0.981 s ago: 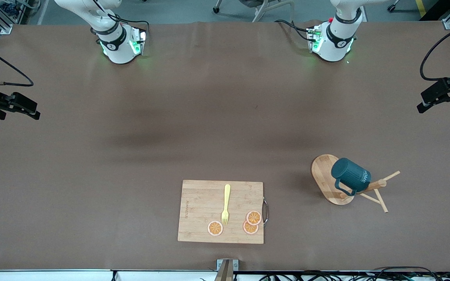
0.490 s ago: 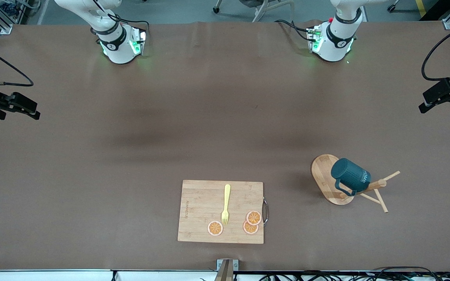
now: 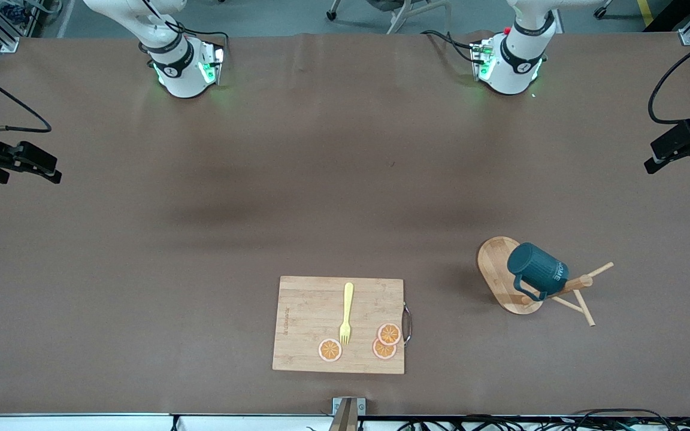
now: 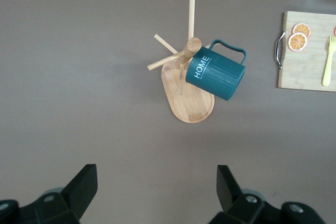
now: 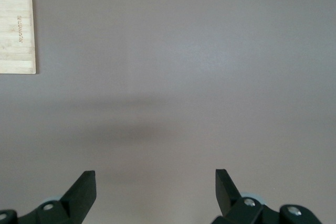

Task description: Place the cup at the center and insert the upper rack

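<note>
The dark teal cup [image 3: 538,270] hangs tilted by its handle on a peg of the wooden mug tree [image 3: 496,268], which stands on its oval base toward the left arm's end of the table. In the left wrist view the cup [image 4: 218,74] shows white lettering, and the tree's base [image 4: 190,107] lies under it. My left gripper [image 3: 677,167] is open and empty, high over the table's end, apart from the cup; its fingers frame bare table in the left wrist view [image 4: 156,182]. My right gripper [image 3: 30,178] waits open and empty over the other end [image 5: 156,182].
A rectangular bamboo cutting board [image 3: 303,323] lies near the front camera's edge, mid-table, with a yellow fork [image 3: 346,314] and three orange slices [image 3: 388,334] on it. Its metal handle [image 3: 406,323] faces the mug tree. The board also shows in both wrist views [image 4: 304,66] [image 5: 16,30].
My left gripper has shifted slightly toward the table's end. The cup, the mug tree and the right gripper have not moved.
</note>
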You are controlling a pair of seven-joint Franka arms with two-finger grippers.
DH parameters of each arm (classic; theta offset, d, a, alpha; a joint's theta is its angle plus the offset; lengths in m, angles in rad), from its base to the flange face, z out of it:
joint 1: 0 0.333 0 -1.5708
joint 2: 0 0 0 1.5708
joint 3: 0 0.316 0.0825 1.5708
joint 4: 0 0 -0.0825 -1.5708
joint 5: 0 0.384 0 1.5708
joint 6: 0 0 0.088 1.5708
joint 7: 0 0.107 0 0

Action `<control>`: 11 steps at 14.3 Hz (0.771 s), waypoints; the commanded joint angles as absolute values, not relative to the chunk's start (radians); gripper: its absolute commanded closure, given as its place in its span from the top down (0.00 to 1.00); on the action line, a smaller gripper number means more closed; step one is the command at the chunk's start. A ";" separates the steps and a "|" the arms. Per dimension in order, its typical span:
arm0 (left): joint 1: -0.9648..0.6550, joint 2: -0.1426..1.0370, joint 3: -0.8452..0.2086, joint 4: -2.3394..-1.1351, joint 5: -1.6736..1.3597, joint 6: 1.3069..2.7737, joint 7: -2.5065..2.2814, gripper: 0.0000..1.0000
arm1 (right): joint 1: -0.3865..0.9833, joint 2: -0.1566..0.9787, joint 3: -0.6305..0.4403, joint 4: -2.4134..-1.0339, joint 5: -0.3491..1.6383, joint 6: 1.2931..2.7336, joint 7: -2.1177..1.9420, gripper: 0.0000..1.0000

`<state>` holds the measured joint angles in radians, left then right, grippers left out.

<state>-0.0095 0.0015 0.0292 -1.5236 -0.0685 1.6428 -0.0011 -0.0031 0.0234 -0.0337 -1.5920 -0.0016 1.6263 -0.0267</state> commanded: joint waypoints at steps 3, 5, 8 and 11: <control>-0.037 -0.008 0.052 -1.516 -0.057 1.621 0.002 1.00 | -0.008 0.003 -0.031 -1.614 -0.005 1.626 -0.029 1.00; -0.035 -0.009 0.051 -1.516 -0.057 1.621 0.005 1.00 | -0.008 0.003 -0.031 -1.614 -0.005 1.626 -0.029 1.00; -0.035 -0.008 0.051 -1.516 -0.057 1.621 0.005 1.00 | -0.006 0.003 -0.031 -1.614 -0.005 1.624 -0.029 1.00; -0.032 -0.008 0.051 -1.513 -0.057 1.621 0.005 1.00 | -0.006 0.003 -0.031 -1.615 -0.005 1.625 -0.029 1.00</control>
<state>-0.0291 0.0015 0.0459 -1.5220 -0.0685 1.6428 -0.0011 -0.0031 0.0234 -0.0337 -1.5921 -0.0016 1.6235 -0.0267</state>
